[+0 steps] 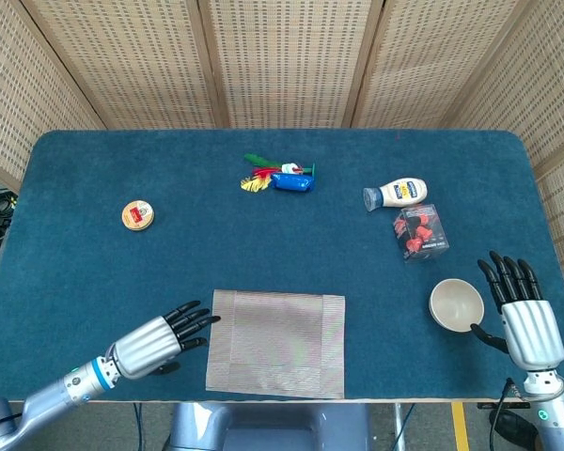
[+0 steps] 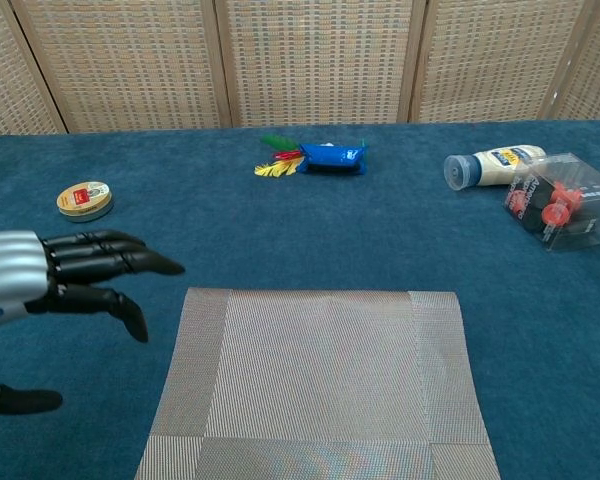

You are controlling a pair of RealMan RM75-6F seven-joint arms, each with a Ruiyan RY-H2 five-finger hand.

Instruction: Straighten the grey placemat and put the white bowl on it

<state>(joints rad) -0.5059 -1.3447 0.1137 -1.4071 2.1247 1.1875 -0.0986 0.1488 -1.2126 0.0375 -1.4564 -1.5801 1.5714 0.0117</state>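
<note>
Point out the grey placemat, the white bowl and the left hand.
grey placemat (image 1: 276,342), head view, centre of the woven panel.
white bowl (image 1: 455,304), head view, inside of the bowl.
left hand (image 1: 158,340), head view, back of the hand.

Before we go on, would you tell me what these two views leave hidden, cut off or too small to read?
- White bowl: out of frame in the chest view.
- Right hand: head view only; its palm side is turned away.
- Grey placemat: near edge cut by the chest view's bottom border.
- Left hand: wrist cut by the chest view's left edge.
- Round tin: label too small to read.
- Clear box: contents unclear.
</note>
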